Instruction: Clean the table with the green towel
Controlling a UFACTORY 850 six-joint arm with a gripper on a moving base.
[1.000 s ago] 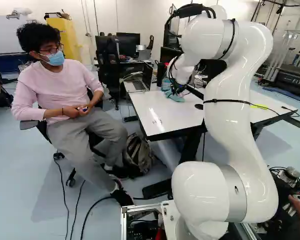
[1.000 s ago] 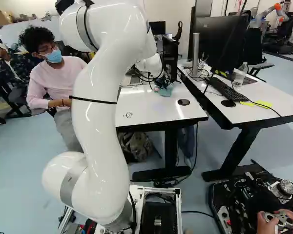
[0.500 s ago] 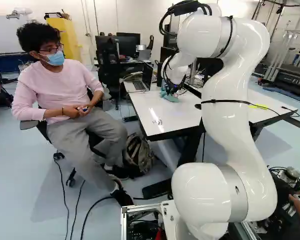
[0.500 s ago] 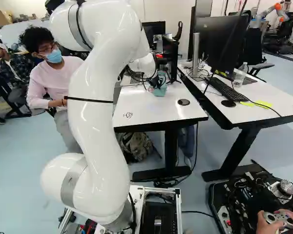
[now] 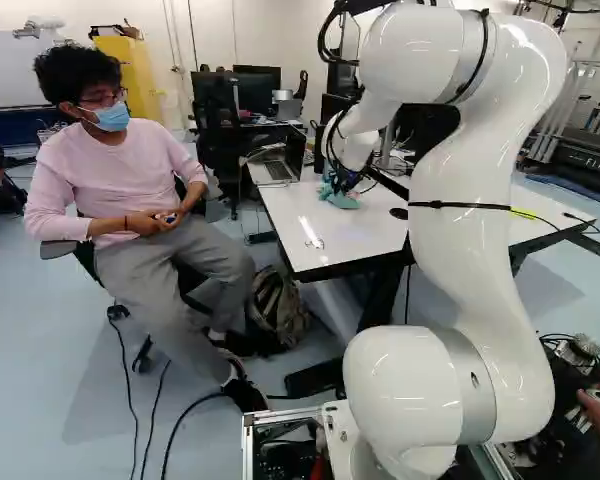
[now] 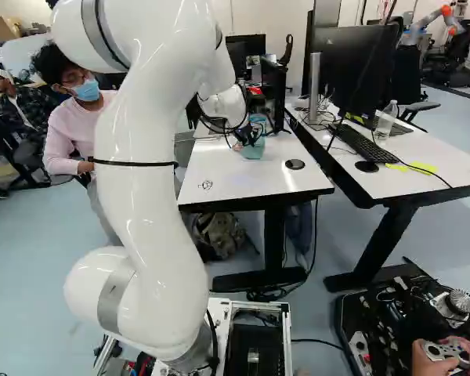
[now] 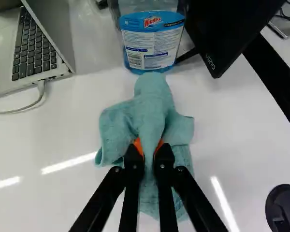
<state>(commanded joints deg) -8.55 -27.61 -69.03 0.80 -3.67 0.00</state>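
Holding green towel (image 7: 154,104) above white table (image 7: 63,130) | gripper (image 5: 344,181) clamped on the towel | bottle of blue liquid (image 7: 152,46) just ahead

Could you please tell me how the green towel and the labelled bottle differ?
The green towel is rumpled cloth, while the labelled bottle is smooth and see-through. The towel is pinched between the gripper's fingers; the bottle stands free of them, beyond the towel. The bottle is on the white table.
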